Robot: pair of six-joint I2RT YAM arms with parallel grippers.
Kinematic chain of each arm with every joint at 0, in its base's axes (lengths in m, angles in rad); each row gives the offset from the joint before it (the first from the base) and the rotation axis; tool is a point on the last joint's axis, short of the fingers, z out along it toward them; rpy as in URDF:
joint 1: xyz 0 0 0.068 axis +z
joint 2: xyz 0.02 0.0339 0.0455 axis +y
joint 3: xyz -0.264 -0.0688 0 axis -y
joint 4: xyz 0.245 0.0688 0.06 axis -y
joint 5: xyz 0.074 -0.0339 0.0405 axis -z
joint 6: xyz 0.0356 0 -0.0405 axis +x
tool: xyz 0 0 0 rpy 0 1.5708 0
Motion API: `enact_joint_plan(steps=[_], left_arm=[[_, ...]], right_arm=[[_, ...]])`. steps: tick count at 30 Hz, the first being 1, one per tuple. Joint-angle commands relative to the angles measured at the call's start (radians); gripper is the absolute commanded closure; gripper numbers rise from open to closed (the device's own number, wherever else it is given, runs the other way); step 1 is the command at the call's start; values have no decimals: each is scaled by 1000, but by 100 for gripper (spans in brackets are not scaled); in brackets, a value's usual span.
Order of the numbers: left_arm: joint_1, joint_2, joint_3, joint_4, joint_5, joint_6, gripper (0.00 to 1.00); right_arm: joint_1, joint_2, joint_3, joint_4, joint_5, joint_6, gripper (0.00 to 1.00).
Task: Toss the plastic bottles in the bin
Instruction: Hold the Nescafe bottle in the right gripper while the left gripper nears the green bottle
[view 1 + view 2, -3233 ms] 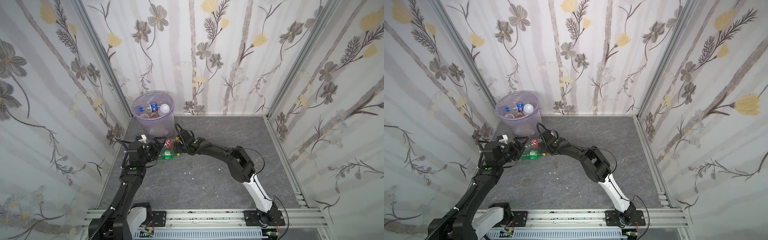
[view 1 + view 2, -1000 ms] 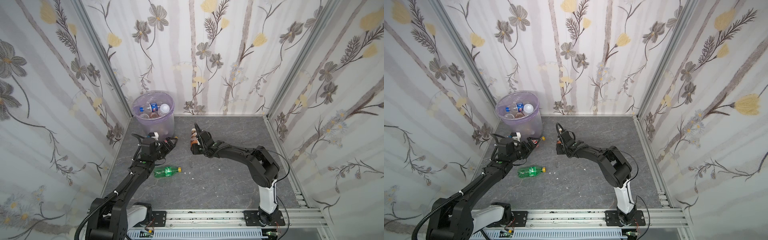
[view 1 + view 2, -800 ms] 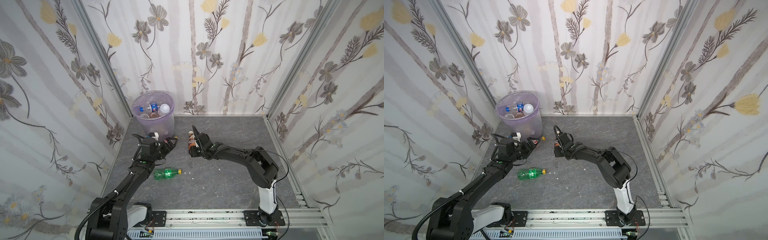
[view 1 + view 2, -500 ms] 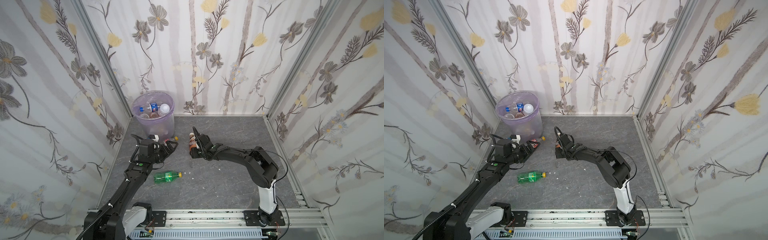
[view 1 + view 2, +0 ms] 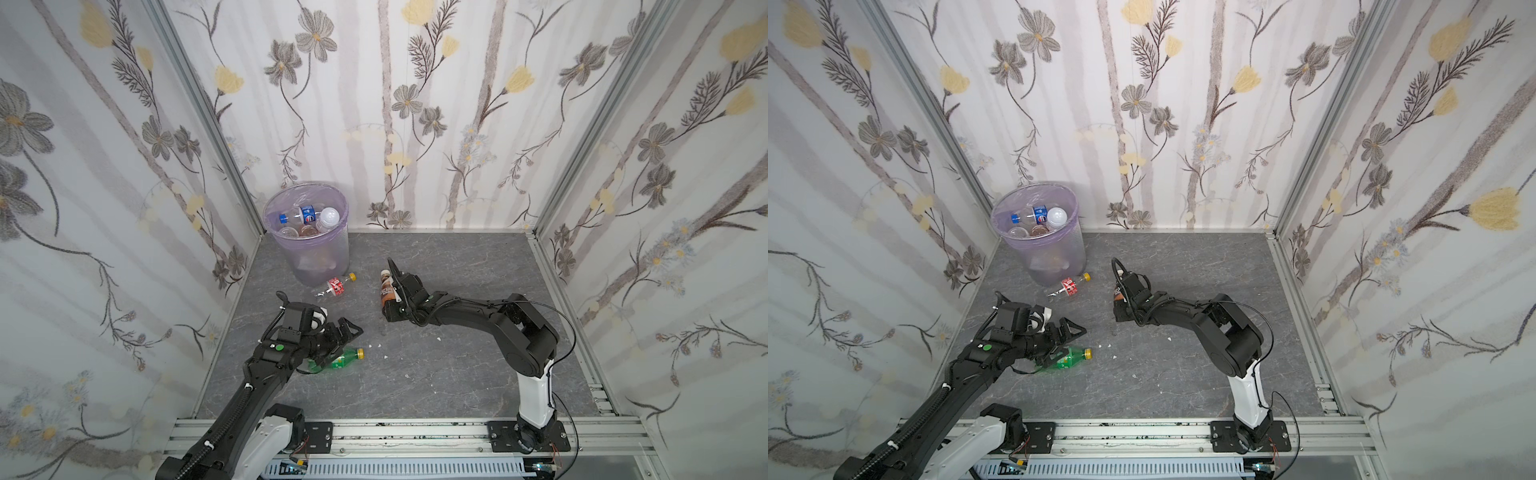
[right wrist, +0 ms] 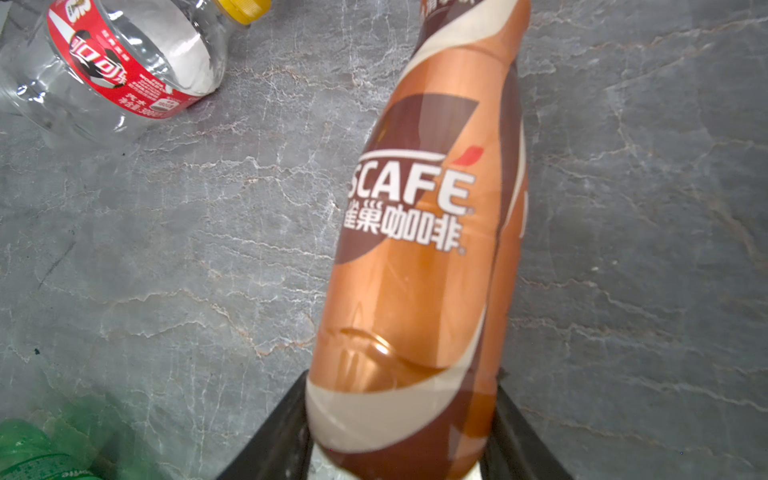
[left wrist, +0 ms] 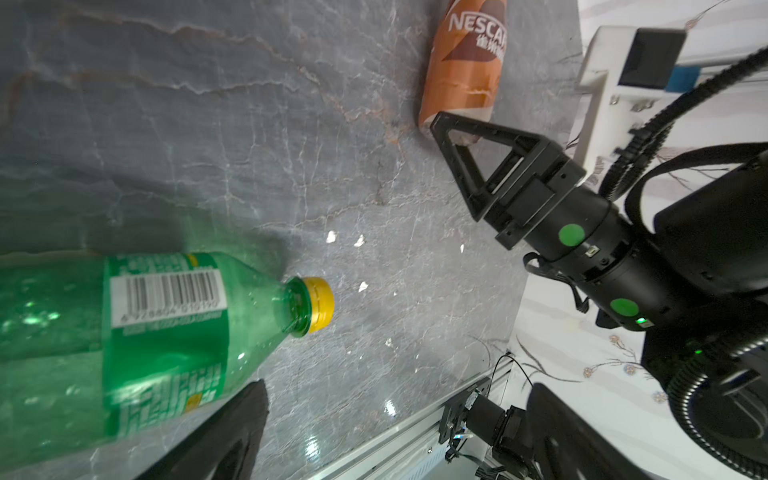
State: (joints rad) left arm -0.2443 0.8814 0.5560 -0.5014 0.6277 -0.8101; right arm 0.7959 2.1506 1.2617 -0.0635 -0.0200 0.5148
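Note:
The bin (image 5: 320, 257) (image 5: 1054, 255) stands in the back left corner with several plastic bottles inside. A clear red-labelled bottle (image 5: 334, 286) (image 6: 124, 70) lies at its foot. A green bottle (image 5: 343, 359) (image 5: 1071, 357) (image 7: 145, 332) lies nearer the front. My left gripper (image 5: 347, 345) (image 7: 395, 428) is open just above it, with the bottle beside one finger, not between them. My right gripper (image 5: 388, 309) (image 6: 399, 449) is shut on the base of a brown coffee bottle (image 5: 387, 286) (image 6: 428, 232) (image 7: 461, 62), lying level along the floor, cap to the back.
Flowered walls close the grey stone floor (image 5: 436, 374) on three sides, and a metal rail (image 5: 395, 432) runs along the front. Small white crumbs (image 5: 384, 355) lie near the green bottle. The right arm (image 5: 528, 332) bends over the floor's right half.
My left gripper has drawn back from the bin towards the front, over the green bottle, which has slid slightly forward. My right gripper has kept the coffee bottle and barely shifted.

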Motion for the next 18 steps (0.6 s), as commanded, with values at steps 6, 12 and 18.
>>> enact_joint_plan(steps=[6, 12, 18], left_arm=[[-13, 13, 0, -98, -55, 69, 0], [-12, 55, -1, -96, -119, 96, 0], [2, 87, 35, -68, -200, 75, 0]], right_arm=[[-1, -14, -14, 79, 9, 10, 44], [-1, -12, -7, 79, 5, 13, 45], [-1, -14, -5, 80, 3, 14, 45]])
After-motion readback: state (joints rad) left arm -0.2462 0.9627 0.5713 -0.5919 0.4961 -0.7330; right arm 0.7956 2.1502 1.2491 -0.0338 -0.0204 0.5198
